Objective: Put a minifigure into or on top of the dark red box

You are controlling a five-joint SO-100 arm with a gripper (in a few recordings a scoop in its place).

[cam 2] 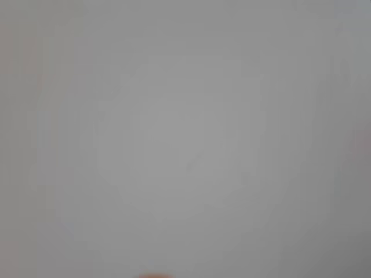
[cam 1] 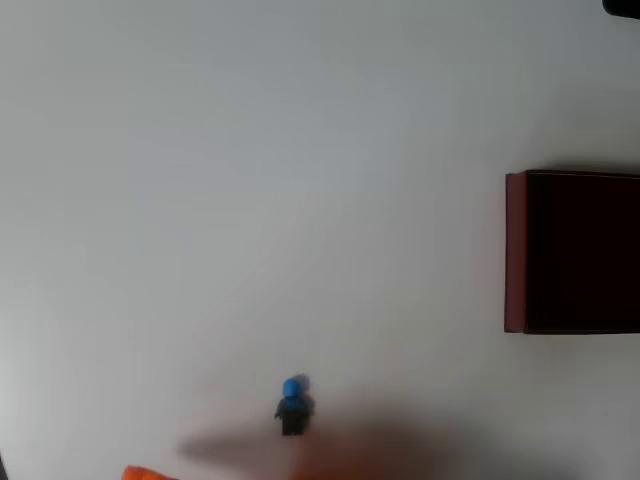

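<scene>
White table (cam 1: 250, 180) all around us — the minifigure (cam 1: 292, 404) lies free at six o'clock, the dark red box (cam 1: 516, 250) waits open at three, and our gripper (cam 1: 140, 473) barely peeks in; jaws unreadable.

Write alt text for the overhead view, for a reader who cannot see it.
A tiny toy minifigure with a bright blue head and dark body rests on a plain white table near the bottom edge. A large dark red box with a near-black interior sits apart at the right edge, and an orange sliver of the robot shows at bottom left.
</scene>
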